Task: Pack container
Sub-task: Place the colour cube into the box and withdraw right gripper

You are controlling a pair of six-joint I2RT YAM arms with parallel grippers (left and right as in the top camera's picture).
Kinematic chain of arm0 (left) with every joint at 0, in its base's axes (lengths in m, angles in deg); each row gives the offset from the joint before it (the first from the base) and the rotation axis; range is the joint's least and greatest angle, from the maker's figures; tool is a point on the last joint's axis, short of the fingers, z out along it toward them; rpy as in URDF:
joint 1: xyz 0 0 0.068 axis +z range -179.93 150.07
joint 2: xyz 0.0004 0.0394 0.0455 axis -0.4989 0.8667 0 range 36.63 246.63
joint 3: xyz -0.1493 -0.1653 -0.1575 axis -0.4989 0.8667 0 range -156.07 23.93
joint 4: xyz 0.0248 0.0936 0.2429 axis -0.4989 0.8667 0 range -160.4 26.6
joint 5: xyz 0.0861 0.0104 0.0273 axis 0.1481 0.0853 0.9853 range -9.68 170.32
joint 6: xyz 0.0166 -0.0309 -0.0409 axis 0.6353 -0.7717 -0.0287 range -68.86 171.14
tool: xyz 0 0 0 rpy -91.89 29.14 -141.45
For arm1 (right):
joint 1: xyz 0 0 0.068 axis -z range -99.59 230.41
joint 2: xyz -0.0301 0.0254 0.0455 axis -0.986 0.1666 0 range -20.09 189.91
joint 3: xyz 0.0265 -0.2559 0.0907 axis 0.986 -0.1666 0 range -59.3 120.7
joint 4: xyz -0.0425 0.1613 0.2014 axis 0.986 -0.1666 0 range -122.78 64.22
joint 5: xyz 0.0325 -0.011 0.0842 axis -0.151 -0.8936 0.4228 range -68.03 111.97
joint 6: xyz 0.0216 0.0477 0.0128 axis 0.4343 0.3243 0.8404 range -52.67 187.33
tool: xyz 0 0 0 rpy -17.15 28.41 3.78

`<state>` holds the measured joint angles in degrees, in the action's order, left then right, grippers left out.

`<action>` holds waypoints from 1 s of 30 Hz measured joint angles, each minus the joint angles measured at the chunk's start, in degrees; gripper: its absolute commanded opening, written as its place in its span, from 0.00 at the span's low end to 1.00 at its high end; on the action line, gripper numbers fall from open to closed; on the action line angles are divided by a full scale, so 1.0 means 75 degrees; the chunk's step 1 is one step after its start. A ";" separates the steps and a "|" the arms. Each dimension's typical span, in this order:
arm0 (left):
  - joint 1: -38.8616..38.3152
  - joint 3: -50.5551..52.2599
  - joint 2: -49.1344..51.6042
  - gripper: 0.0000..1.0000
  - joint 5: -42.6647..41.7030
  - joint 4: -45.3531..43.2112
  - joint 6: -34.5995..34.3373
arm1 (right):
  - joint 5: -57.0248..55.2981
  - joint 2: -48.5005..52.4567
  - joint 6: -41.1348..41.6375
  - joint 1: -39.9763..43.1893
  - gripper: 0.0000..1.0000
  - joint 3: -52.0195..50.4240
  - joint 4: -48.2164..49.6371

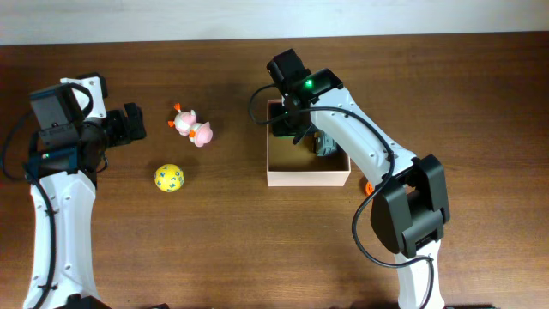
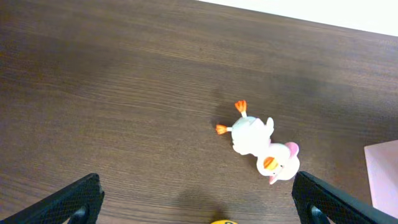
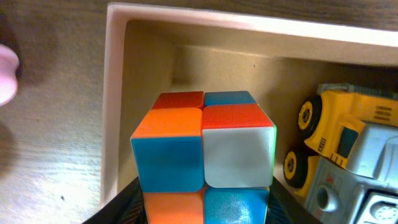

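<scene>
The container (image 1: 309,178) is a shallow square box with cream walls and a tan inside, right of the table's middle. It also shows in the right wrist view (image 3: 115,93). My right gripper (image 1: 287,124) is shut on a colourful puzzle cube (image 3: 205,140) and holds it over the box's far-left corner, with its fingers (image 3: 205,211) on both sides of the cube. A yellow and grey toy truck (image 3: 348,143) lies inside the box (image 1: 326,143). My left gripper (image 1: 133,124) is open and empty over the table (image 2: 199,205).
A white and pink toy duck (image 1: 193,127) lies on its side left of the box and also shows in the left wrist view (image 2: 261,143). A yellow ball (image 1: 169,178) sits nearer the front. A small orange item (image 1: 367,184) lies by the box's right front corner.
</scene>
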<state>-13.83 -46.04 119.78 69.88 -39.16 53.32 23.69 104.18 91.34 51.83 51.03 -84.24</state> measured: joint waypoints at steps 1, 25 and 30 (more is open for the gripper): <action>0.0000 0.0000 0.0000 0.99 0.0000 0.0017 0.0000 | -0.0015 0.0000 0.0006 0.0000 0.50 0.0000 0.0020; 0.0000 0.0000 0.0000 0.99 0.0000 0.0067 0.0000 | -0.0026 -0.1556 -0.0726 0.1480 0.75 0.0315 -0.1629; 0.0000 0.0000 0.0000 0.99 -0.0003 0.0070 0.0000 | -0.0061 -0.2684 -0.1072 0.2669 0.75 0.0574 -0.2699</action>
<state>-13.83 -46.04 119.78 69.86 -38.63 53.32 23.23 84.05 83.29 71.85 55.33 -104.48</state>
